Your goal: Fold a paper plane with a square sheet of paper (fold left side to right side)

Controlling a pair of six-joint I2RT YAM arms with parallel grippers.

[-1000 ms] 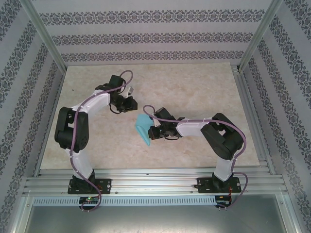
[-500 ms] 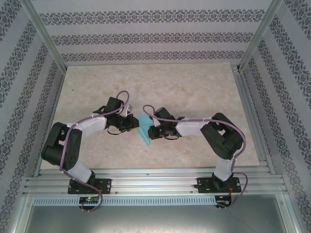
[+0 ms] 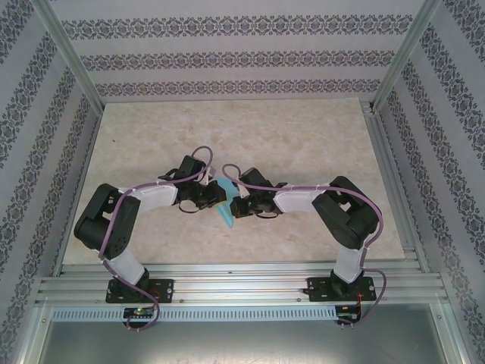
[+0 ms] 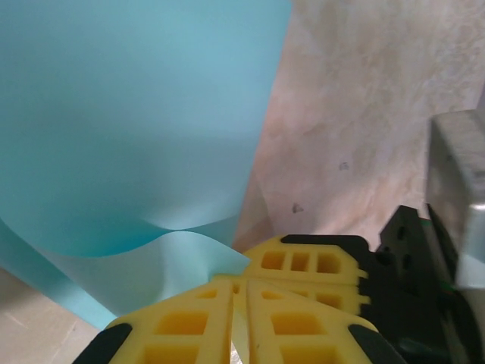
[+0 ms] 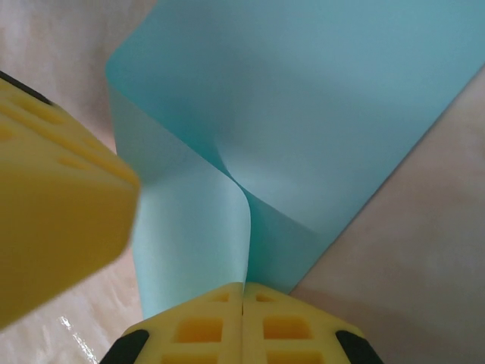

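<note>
On the table (image 3: 318, 136), centre-front: left gripper (image 4: 239, 287) nears an edge of the square sheet of paper (image 3: 226, 216). Sheet bowed, raised between both grippers. Beside it, right gripper (image 5: 242, 292) clamped on a curled edge, pads meeting.

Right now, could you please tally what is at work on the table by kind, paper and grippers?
Turquoise sheet of paper: 1
Yellow-padded grippers, left gripper and right gripper: 2
Total: 3
</note>
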